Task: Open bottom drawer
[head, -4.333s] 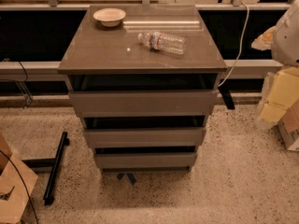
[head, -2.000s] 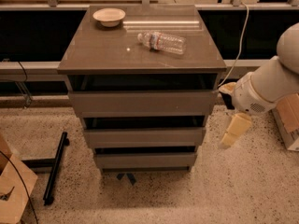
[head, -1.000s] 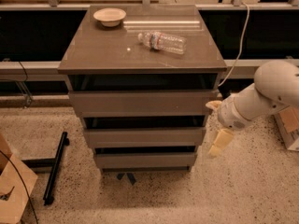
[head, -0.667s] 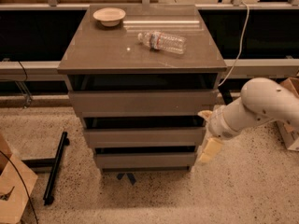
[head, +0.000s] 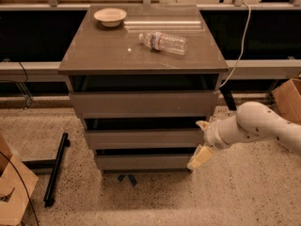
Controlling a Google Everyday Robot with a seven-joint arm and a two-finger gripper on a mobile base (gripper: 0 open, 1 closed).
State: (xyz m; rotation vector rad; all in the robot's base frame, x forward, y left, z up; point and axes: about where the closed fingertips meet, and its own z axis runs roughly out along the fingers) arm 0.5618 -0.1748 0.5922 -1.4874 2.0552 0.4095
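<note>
Cabinet with 3 handleless drawer fronts, and the arm reaching in from the right. The bottom drawer is the lowest front, close to the floor, with a dark gap along its upper edge. The gripper hangs at that front's right end, just below the middle front; contact cannot be confirmed, and the gripper is open.

Likely failure modes:
1. With no handle, a hold on the glossy edge may slip, leaving the drawer in place.
2. The gap above is narrow, so an entry set too high could catch the middle front and draw that out instead.
3. A pull from 1 corner may skew the drawer so that it binds.
4. A jerk could set the plastic bottle on top rolling; the bowl looks less at risk.
</note>
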